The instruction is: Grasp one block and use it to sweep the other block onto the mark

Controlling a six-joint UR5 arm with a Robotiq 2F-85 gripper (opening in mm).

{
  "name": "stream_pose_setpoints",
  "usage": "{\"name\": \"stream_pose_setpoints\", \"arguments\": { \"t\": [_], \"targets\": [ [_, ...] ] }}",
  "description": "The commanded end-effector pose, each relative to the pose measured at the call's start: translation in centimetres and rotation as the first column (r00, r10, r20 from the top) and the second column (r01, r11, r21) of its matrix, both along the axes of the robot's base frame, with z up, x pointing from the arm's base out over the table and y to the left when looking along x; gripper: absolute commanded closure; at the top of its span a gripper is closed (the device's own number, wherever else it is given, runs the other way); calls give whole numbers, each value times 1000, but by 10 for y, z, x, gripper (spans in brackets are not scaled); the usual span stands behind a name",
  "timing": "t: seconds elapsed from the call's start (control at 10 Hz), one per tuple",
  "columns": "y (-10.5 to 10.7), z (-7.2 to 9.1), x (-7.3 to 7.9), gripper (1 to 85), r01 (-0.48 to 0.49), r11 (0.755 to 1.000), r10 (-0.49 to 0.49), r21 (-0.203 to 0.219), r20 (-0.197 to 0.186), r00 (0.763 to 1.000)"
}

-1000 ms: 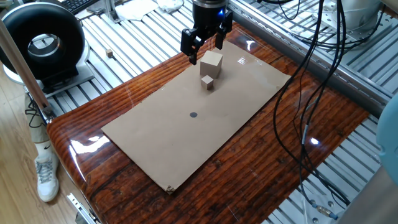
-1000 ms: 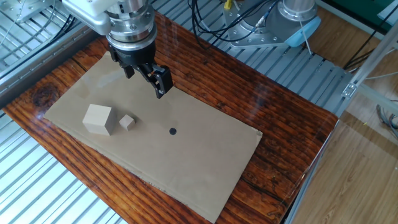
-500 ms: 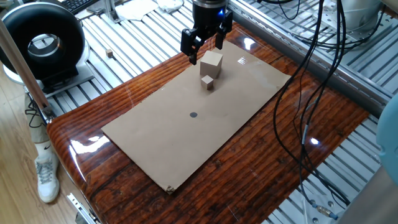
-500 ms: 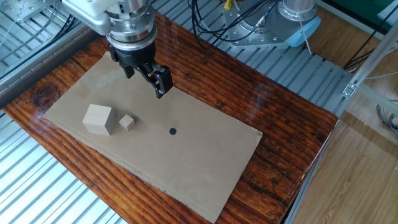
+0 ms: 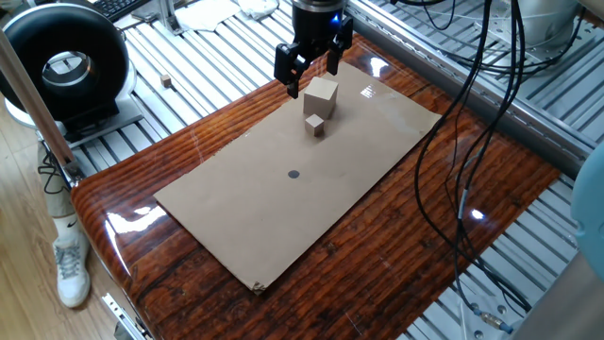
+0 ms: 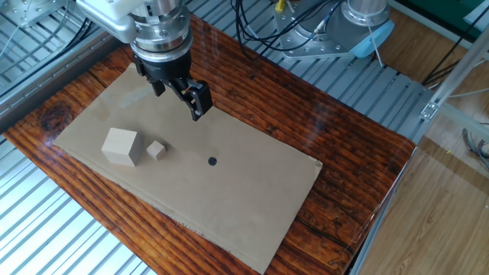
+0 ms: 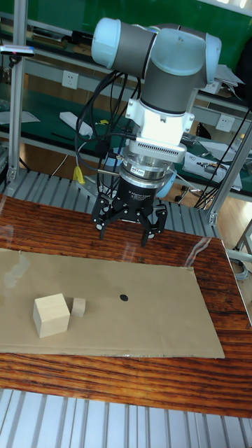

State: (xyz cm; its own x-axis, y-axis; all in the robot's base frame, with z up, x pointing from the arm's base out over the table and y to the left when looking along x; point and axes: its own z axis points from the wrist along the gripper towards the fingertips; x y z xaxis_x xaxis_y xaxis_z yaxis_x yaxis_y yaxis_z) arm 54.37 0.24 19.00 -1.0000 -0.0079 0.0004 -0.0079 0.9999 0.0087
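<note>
The larger pale block rests on the brown cardboard. Right beside it sits the small tan block, with a narrow gap between the two. The dark round mark lies farther along the cardboard, beyond the small block. My gripper hangs open above the cardboard, off to the side of the blocks, touching neither. Nothing is between its fingers.
The cardboard lies on a glossy wooden tabletop surrounded by metal slats. A black round device stands at the left. Cables hang over the right side. A tiny loose cube lies on the slats.
</note>
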Motion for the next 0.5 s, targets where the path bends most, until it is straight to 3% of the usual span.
{"name": "stream_pose_setpoints", "arguments": {
  "t": [0.0, 0.1, 0.4],
  "targets": [
    [2, 0, 0, 17, 0, 1000, 0, 0, 0, 1000],
    [44, 7, 47, 843, 123, 976, -151, 178, 157, 976],
    [42, 5, 47, 843, 115, 980, -142, 160, 165, 976]
  ]
}}
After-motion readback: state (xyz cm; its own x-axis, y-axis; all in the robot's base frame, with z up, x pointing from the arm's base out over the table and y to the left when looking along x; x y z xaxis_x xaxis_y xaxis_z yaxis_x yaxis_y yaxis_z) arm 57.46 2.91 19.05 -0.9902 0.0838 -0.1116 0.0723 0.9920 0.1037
